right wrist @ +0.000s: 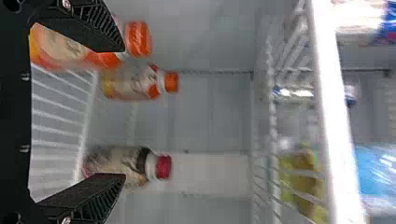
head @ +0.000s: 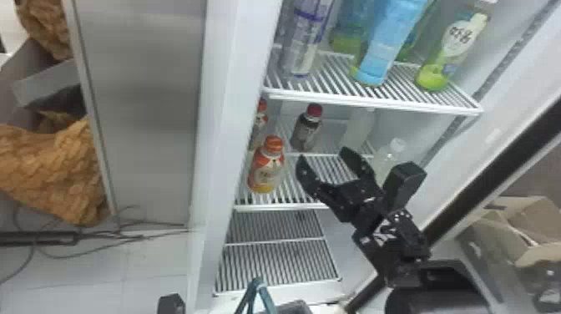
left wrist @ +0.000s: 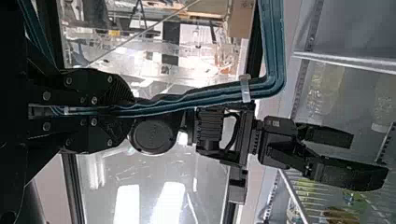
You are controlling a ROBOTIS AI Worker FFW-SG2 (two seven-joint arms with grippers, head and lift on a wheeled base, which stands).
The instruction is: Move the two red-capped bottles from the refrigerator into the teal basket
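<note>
The right gripper (head: 323,154) is open and empty inside the refrigerator (head: 223,125). Just beyond it, on the far part of the shelf, stands one red-capped bottle (head: 308,128), still to be moved. The left gripper (left wrist: 127,112) holds the teal basket (left wrist: 274,46) by its handle; whether the second bottle is already inside, I can't tell.

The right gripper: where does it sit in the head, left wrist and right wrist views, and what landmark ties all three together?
Head view: right gripper right of centre, open before the refrigerator's middle section.
Left wrist view: farther off, beyond the teal basket's handle.
Right wrist view: in the foreground, fingers overlapping a red-capped bottle and an orange-capped one.
Shared landmark: white wire shelving.
</note>
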